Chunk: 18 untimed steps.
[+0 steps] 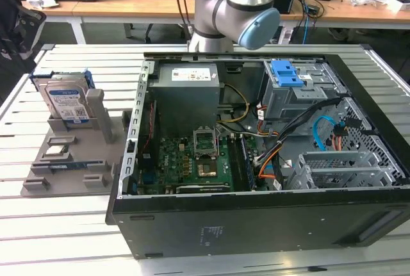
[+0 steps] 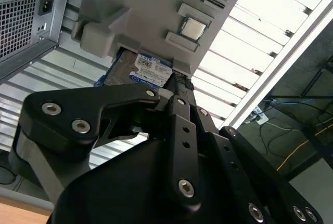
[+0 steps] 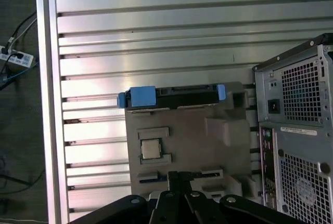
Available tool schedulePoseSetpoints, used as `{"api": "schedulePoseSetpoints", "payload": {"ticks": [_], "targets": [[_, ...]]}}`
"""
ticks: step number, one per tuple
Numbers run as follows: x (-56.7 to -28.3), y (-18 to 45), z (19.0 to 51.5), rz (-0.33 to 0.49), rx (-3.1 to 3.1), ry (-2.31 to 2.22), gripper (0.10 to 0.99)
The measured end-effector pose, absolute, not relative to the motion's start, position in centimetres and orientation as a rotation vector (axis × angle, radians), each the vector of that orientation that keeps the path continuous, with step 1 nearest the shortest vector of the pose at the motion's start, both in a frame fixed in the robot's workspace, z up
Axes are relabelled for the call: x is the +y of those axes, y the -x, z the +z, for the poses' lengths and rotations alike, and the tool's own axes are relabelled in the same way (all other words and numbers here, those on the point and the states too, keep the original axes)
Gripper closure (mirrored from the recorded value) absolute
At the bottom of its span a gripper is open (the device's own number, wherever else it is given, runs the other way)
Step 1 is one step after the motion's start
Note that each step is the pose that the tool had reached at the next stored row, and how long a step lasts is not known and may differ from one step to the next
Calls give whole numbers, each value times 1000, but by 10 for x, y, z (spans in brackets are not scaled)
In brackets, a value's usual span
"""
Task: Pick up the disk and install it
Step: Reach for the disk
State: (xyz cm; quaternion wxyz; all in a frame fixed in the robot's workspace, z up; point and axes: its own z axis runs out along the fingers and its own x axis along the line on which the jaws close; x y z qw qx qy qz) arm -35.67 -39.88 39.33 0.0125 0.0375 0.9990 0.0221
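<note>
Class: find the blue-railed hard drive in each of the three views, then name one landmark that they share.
Exterior view: the hard drive stands upright in the grey holder, on the exterior view's left of the computer case.
Second wrist view: the hard drive shows its label past the grey holder.
First wrist view: the hard drive lies edge-on against the grey holder.
Shared landmark: the grey holder.
</note>
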Motion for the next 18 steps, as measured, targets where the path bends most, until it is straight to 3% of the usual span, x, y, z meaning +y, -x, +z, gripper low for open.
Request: {"api": "schedulePoseSetpoints", "payload": {"ticks": [18], "targets": [[-399,413,393,69,3114,-117,980]]}}
